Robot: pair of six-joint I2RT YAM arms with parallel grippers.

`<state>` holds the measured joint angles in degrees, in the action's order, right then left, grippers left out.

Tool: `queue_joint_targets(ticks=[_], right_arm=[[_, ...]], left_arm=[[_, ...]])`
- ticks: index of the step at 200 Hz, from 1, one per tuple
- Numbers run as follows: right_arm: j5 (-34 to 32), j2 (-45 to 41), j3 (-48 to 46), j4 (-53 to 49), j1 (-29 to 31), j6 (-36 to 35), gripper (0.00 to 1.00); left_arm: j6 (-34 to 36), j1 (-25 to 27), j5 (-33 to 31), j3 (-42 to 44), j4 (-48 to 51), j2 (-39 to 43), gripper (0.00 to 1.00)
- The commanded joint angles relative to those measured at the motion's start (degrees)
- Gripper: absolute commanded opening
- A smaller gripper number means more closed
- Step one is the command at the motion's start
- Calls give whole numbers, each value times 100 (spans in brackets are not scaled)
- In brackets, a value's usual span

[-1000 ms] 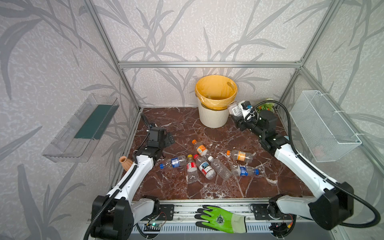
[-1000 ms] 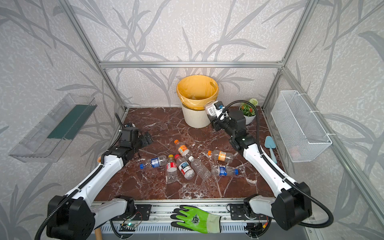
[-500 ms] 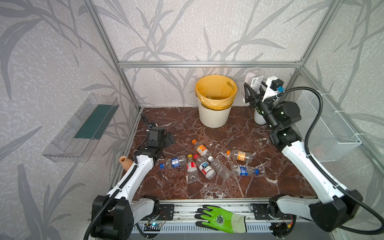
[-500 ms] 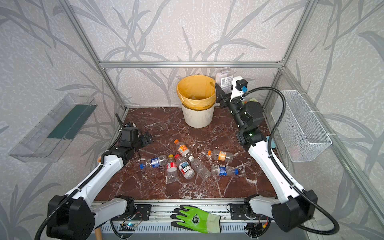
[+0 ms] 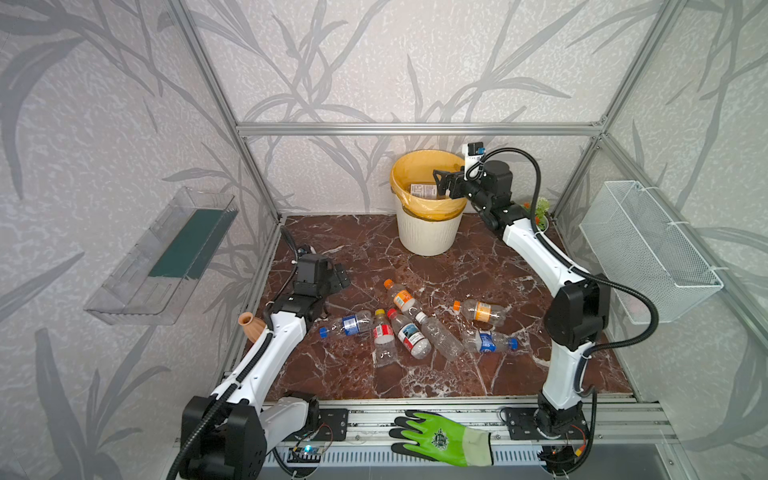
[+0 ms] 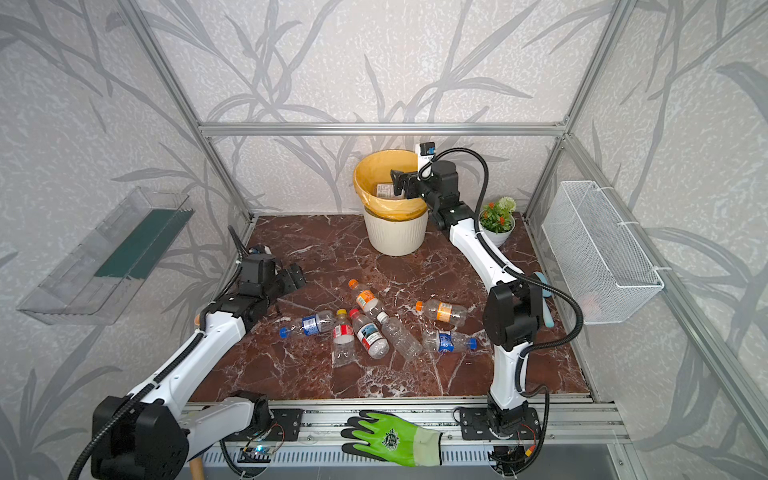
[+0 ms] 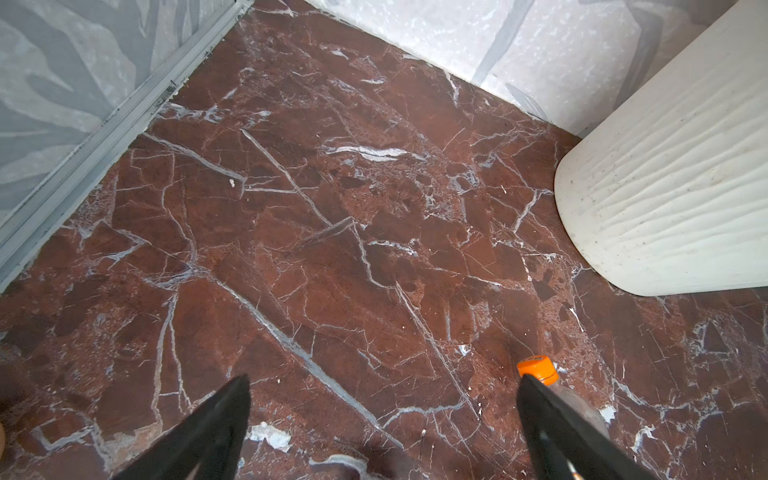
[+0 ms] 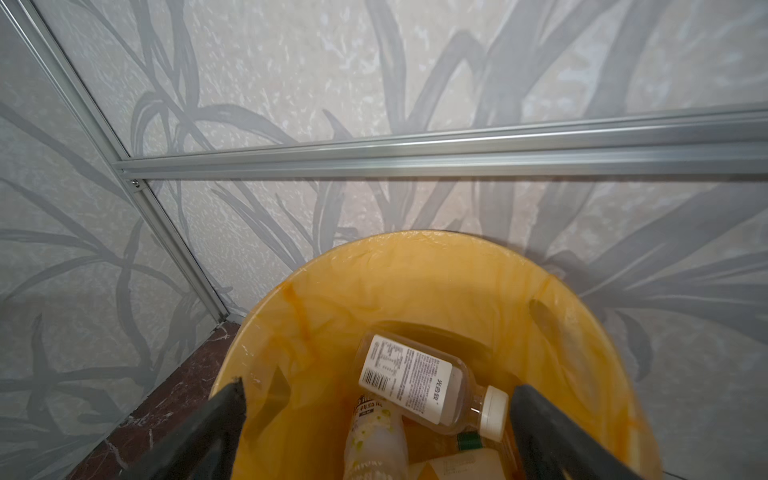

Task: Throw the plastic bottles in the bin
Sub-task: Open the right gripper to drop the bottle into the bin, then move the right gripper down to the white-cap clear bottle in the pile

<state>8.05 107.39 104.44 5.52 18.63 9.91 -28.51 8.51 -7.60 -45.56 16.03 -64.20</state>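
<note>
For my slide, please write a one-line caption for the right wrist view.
Open right gripper over the yellow-lined bin; a white-capped bottle lies inside among other bottles.

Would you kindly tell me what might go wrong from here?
The open right gripper hangs over the rim of the yellow-lined cream ribbed bin; withdrawing low could tip it. Its arm passes close to the small potted plant. The clear plastic bottles lie bunched; grasping one may roll neighbours.
</note>
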Motion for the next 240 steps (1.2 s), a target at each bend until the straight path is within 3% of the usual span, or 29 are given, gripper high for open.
queue_joint_targets(ticks=[1,53,113,145,159,189,212,240], right_arm=[[-161,-1425,-445,500,-131,-267,99],[-860,-3314,-3216,661,-332,-303,99],[-1751,-4704,-5446,-588,-550,1864,99],[-1895,-5273,-6146,-1368,-554,3355,99],[-1957,-5424,-6361,-1510,-554,3687,99],[-1745,-5493,-6391,-1934,-545,3866,100],[-1166,-5330,-6408,-1996,-444,3464,97],[-1025,-5038,-6376,-2269,56,3078,94]], left_arm=[[99,34,-136,15,17,175,99],[428,287,-30,83,-276,294,99],[581,642,-349,100,-322,251,99],[611,752,-453,132,-385,143,99],[610,774,-438,119,-418,67,99],[663,845,-466,82,-445,-54,99],[619,853,-517,119,-519,-109,99],[562,854,-506,118,-521,-188,99]])
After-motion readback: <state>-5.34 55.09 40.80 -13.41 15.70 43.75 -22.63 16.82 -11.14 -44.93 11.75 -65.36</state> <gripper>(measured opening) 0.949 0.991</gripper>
